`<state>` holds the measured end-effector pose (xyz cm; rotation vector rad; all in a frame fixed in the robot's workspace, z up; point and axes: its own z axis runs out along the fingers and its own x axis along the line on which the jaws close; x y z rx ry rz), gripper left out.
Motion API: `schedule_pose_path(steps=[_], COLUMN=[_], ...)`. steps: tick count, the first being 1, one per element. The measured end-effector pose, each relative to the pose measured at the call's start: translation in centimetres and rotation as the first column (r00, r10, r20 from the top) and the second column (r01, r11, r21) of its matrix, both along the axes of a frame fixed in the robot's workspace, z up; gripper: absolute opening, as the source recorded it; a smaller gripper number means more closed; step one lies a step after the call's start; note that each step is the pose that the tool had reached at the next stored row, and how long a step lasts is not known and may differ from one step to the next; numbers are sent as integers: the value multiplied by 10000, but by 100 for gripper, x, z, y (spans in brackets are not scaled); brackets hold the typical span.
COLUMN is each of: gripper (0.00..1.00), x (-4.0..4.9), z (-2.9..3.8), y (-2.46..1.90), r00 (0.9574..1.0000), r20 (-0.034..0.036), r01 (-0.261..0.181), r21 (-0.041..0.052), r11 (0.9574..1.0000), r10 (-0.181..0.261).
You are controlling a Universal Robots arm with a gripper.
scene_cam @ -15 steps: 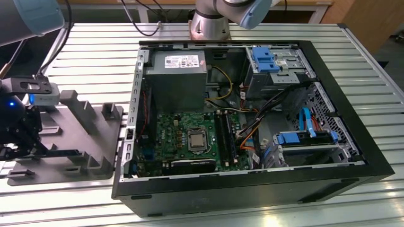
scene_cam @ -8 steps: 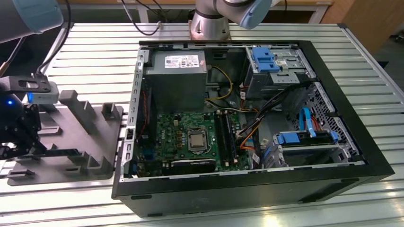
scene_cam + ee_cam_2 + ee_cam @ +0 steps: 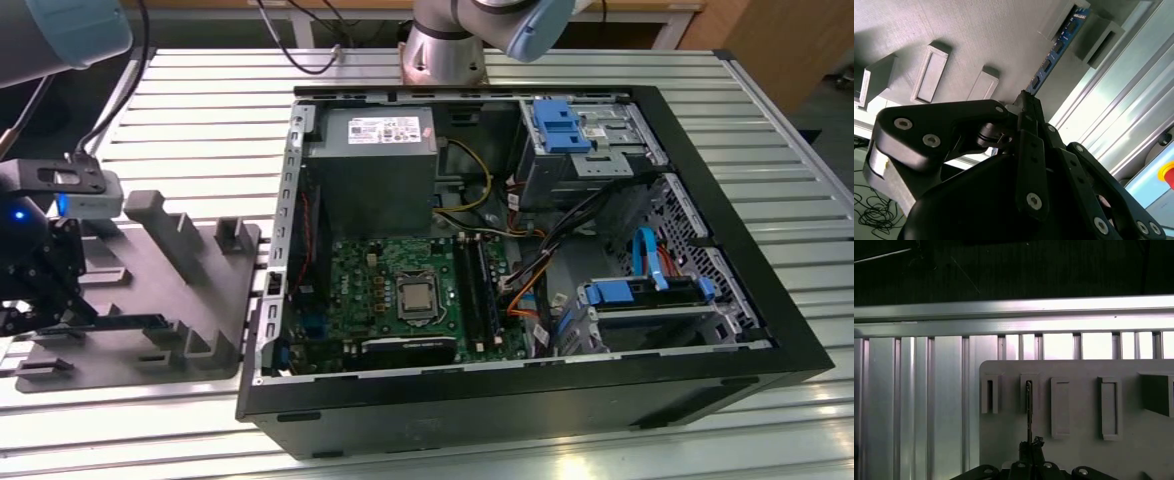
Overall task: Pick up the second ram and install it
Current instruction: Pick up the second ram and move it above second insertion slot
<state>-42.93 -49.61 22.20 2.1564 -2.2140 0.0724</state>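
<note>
Slatted aluminium table [image 3: 200, 90], dark floor [image 3: 1004, 270] past its edge; open computer case [image 3: 534, 400] toward the exterior view's right, grey holder tray [image 3: 174, 250] at that view's left. Over tray, gripper [image 3: 1026, 102] with jaws pinching second ram [image 3: 1058, 46], upright on edge in slot.

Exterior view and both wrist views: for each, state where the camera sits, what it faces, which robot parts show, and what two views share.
Exterior view: off the arm, above, looking down on the open computer case and holder tray; arm base and pincer show.
Second wrist view: on the arm, looking along the pincer's linkage to the second ram.
First wrist view: on the arm, facing the holder tray flat-on; pincer shows.
Shared: both wrist views show the pincer shut on the second ram.
</note>
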Motion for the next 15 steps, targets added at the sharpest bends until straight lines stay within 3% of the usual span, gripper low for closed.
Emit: schedule_pose_path(steps=[15], gripper=[12], x=[0], z=[38], y=[0], r00=[10000], r20=[4], r01=[0], r21=[0], r11=[10000], r10=[0])
